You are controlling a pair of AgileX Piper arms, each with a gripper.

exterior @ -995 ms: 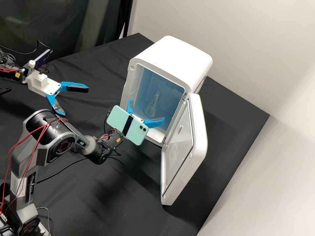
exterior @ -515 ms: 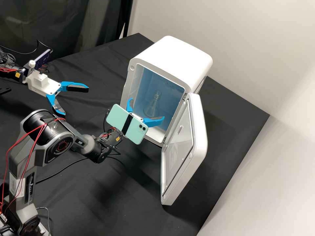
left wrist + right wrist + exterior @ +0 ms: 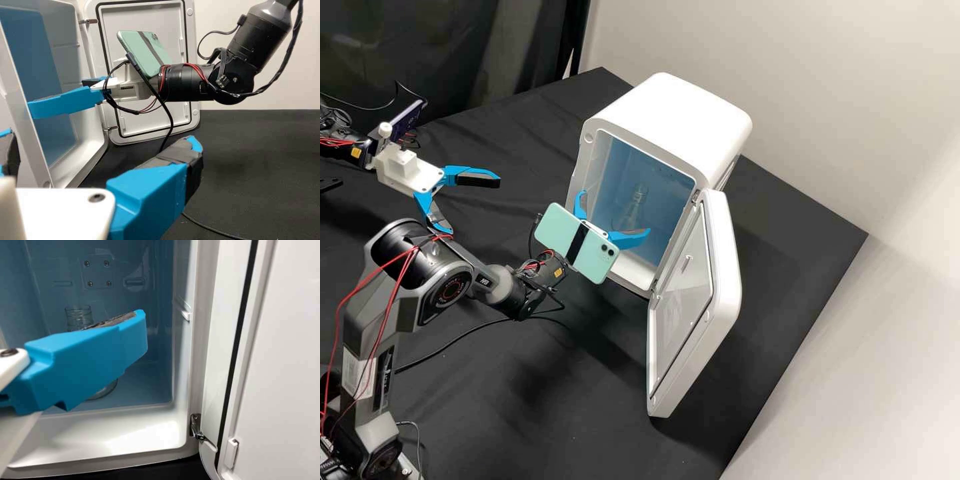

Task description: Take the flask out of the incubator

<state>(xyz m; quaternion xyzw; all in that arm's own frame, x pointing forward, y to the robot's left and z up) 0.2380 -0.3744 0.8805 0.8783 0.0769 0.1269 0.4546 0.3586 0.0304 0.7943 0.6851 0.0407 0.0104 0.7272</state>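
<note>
Two arms work over the black table point(image 3: 520, 373). In the high view the right gripper point(image 3: 608, 217), with a mint-green phone point(image 3: 577, 243) mounted on its wrist, sits at the mouth of the white incubator point(image 3: 680, 120) at centre frame. Its jaws are open, and the clear flask point(image 3: 632, 208) shows between the two blue fingers, not gripped. The flask stands upright on the floor of the blue interior. The door point(image 3: 713, 280) hangs open toward the lower right.

The right wrist view adds the flask's neck rising behind one blue finger point(image 3: 85, 360), and the door's metal hinge point(image 3: 200, 432).

The left gripper point(image 3: 457, 199) hovers at the left of the high frame, well apart from the incubator, jaws open and empty. Its wrist view gives the right arm side-on, one finger extending past the incubator's front rim, with the door's inner face behind.
</note>
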